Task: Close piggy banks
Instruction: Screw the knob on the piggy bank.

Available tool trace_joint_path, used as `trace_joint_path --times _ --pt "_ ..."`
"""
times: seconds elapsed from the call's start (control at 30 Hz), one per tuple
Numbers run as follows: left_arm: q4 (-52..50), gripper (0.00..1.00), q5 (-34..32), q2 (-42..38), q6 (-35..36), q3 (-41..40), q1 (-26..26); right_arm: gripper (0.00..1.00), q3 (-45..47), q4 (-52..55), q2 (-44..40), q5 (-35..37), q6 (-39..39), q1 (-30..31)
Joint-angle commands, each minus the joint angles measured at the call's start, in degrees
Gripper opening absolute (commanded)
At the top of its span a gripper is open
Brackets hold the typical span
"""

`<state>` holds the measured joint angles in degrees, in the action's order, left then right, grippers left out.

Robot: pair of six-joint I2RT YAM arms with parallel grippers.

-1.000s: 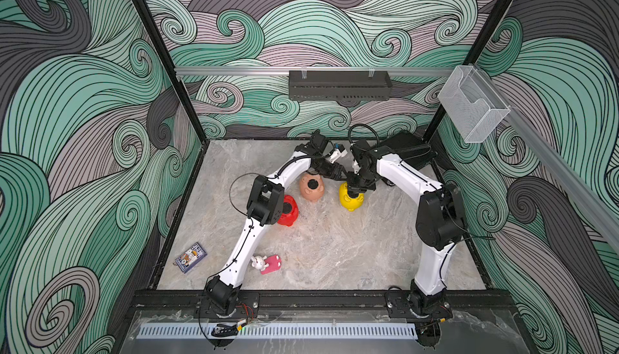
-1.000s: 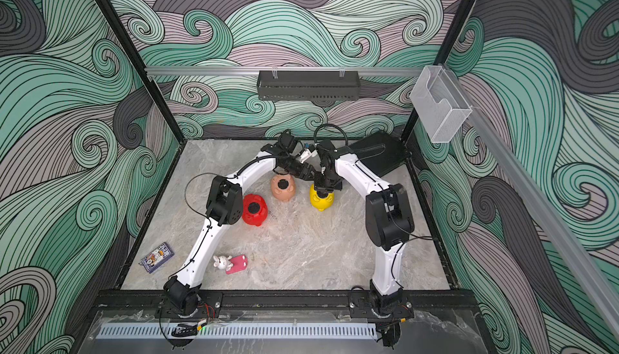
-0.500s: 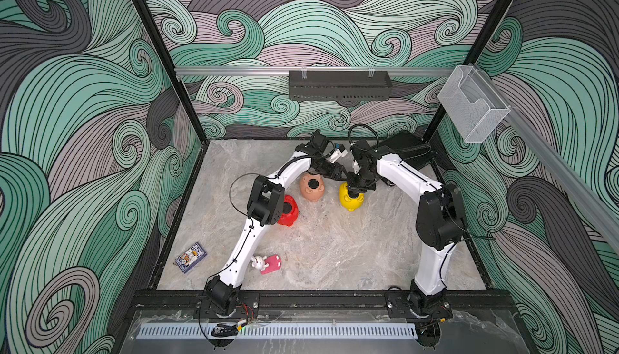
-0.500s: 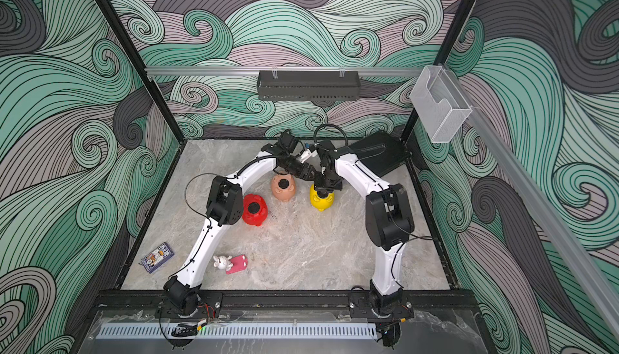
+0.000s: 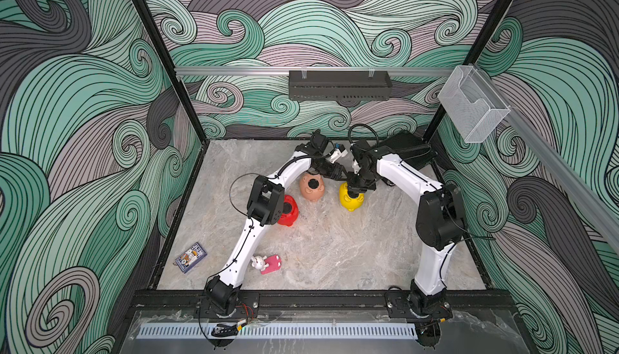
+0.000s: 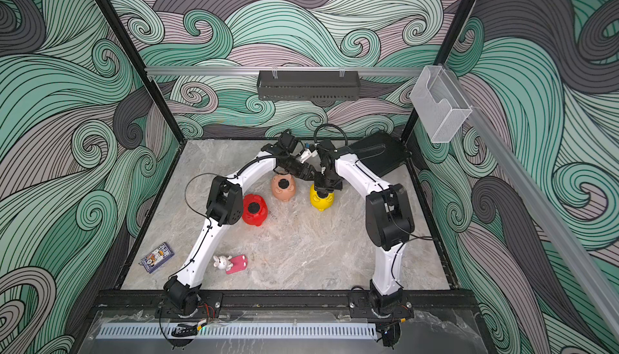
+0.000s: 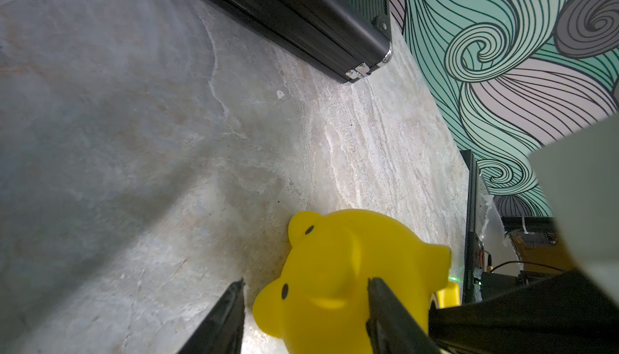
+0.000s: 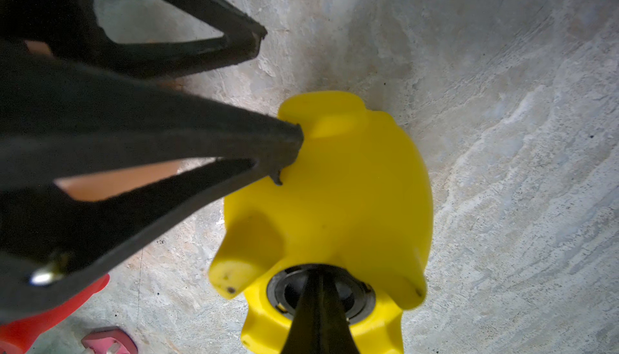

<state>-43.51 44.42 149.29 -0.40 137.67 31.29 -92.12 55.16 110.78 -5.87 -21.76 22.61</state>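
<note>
**Ana:** Where is the yellow pig (image 5: 350, 200) lying?

**Ben:** It is lying belly-up on the table (image 5: 335, 255), sitting between one and two o'clock of the table's middle in both top views. The peach pig (image 5: 311, 186) is lying near it at nine o'clock, and the red pig (image 5: 290, 214) is lying farther off at eight.

**Ana:** What is the right gripper (image 8: 316, 272) doing?

**Ben:** Its jaws are pressing tight together, holding nothing. The joined tips are resting on the dark round stopper (image 8: 358, 297) in the belly hole. So the hole is facing straight up at the jaws, and I am judging that the coming push is going straight down.

**Ana:** And the left gripper (image 7: 304, 285)?

**Ben:** It is reaching in from the pig's ten o'clock, with its jaws standing about half apart. One finger (image 8: 288, 141) is touching the pig's end away from the hole. The other is hanging clear of it, with bare table showing between. I am judging it to be bracing, not clamping.

**Ana:** How is the long axis running?

**Ben:** In the right wrist view it is running from the hole end toward that left finger. From above, the grippers are hiding it.

**Ana:** Is the stopper sitting fully home?

**Ben:** I am not able to tell.
</note>
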Motion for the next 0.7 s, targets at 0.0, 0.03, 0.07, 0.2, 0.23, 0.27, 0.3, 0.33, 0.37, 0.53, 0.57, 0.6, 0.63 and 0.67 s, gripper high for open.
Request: trace_joint_path --times 0.0,0.03,0.07,0.2,0.23,0.27,0.3,0.33,0.37,0.53,0.57,0.6,0.63,0.67 --pt "-6.96 0.57 -0.91 1.97 2.09 -0.03 2.47 0.0 0.78 -4.23 -0.72 2.49 0.64 -0.51" --pt "-6.94 0.58 -0.91 2.03 2.18 0.03 2.46 0.0 0.66 -4.24 -0.91 2.48 0.66 -0.55" --pt "-6.86 0.58 -0.89 2.05 2.08 0.06 2.42 0.0 0.62 -4.22 -1.16 2.38 0.73 -0.55" --pt "-6.73 0.58 -0.94 2.14 1.92 0.37 2.22 0.02 0.38 -4.27 -2.04 2.28 1.32 -0.54" --pt "-6.7 0.58 -1.09 2.19 1.82 0.58 2.2 0.02 0.36 -4.26 -2.23 2.27 1.52 -0.54" --pt "-6.68 0.58 -1.03 2.23 1.81 0.74 2.11 0.03 0.23 -4.28 -2.39 2.17 1.71 -0.57" --pt "-6.7 0.58 -1.07 2.31 1.82 0.83 2.12 0.03 0.18 -4.25 -2.54 2.16 1.88 -0.52" --pt "-6.64 0.58 -1.16 2.31 1.73 0.94 2.17 0.04 0.18 -4.27 -2.67 2.01 1.97 -0.55" --pt "-6.56 0.58 -1.16 2.25 1.76 1.07 2.03 0.05 0.17 -4.27 -2.85 2.03 1.98 -0.53" --pt "-6.5 0.58 -1.24 2.15 1.72 1.1 1.84 0.08 -0.07 -4.25 -3.31 1.89 2.42 -0.54" --pt "-6.42 0.58 -1.24 2.18 1.64 1.14 1.8 0.09 -0.08 -4.26 -3.44 1.71 2.51 -0.54" --pt "-6.44 0.58 -1.26 2.14 1.63 1.15 1.81 0.09 -0.11 -4.22 -3.51 1.84 2.51 -0.55" --pt "-6.46 0.58 -1.22 2.15 1.59 1.11 1.69 0.09 -0.17 -4.27 -3.63 1.84 2.64 -0.54" --pt "-6.36 0.58 -1.25 2.23 1.7 1.08 1.69 0.09 -0.17 -4.27 -3.6 1.9 2.76 -0.5"
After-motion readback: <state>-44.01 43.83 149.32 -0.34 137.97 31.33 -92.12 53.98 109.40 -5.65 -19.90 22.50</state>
